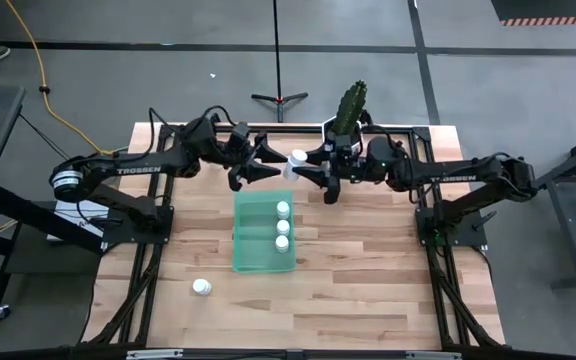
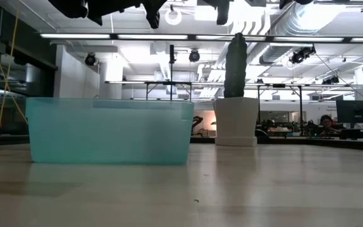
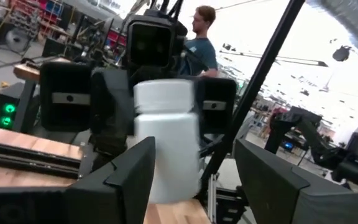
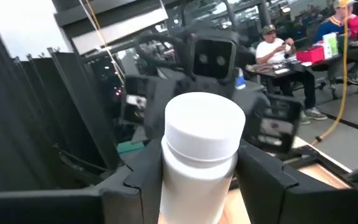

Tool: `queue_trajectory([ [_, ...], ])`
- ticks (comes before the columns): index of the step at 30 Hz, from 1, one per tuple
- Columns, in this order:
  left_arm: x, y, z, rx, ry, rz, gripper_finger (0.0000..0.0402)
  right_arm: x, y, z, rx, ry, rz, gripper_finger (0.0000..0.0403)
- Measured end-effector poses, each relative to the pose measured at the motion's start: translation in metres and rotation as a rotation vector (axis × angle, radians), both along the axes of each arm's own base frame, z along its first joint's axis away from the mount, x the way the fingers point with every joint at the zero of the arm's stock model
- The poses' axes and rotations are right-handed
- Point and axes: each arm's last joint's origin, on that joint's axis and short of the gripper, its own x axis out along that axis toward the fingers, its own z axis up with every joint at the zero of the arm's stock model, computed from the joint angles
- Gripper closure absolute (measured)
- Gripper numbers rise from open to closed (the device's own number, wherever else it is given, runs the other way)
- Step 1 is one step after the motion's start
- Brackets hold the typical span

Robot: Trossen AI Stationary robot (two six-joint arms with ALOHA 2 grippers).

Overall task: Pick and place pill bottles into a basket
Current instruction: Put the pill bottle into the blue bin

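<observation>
My right gripper had its fingers clenched on a pill bottle at upper centre, above the basket; my left gripper, fingers released, faced it.

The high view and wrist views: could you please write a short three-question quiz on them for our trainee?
1. How many pill bottles stand inside the basket?
2. True or false: the right gripper is shut on the raised bottle, facing the open left gripper.
3. Where is the loose bottle? A) on the table B) in a pot C) on an arm
Key: 1 three; 2 true; 3 A.
</observation>
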Motion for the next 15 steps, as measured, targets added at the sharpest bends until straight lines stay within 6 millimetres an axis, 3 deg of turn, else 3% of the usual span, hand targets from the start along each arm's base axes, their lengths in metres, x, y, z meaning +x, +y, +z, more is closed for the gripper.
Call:
queue_trajectory([
  [8, -0.001, 0.004, -0.001, -0.008, 0.009, -0.003, 0.0147, 0.001, 0.000, -0.016, -0.009, 0.167, 0.015, 0.0244],
  [15, 0.003, 0.006, -0.011, 0.044, 0.080, 0.151, 0.0147, 0.001, 0.001, -0.019, -0.041, 0.193, 0.019, 0.0244],
])
